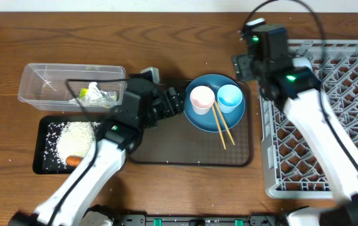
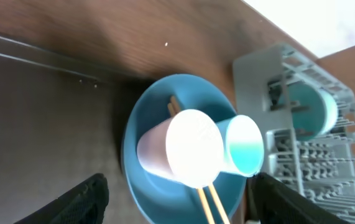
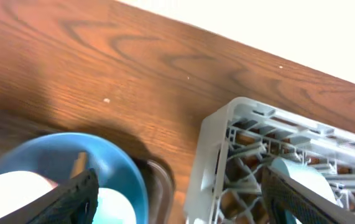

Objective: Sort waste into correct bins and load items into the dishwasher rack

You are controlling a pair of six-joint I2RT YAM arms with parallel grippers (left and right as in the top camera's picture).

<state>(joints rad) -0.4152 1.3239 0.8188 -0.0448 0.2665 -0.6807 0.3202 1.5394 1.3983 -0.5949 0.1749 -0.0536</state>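
While my left gripper (image 2: 180, 193) and right gripper (image 3: 177, 193) gape, pink cup (image 1: 202, 99) and blue cup (image 1: 230, 97) crowd the plate (image 1: 197, 123); chopsticks (image 1: 221, 125) slant off its near rim.

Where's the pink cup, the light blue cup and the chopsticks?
pink cup (image 1: 202, 98), overhead view, on its pale inside.
light blue cup (image 1: 230, 97), overhead view, on its inside.
chopsticks (image 1: 221, 128), overhead view, about midway along the pair.

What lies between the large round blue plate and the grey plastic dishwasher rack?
Only the rim of the brown textured tray and a strip of bare wooden table, as the right wrist view shows.
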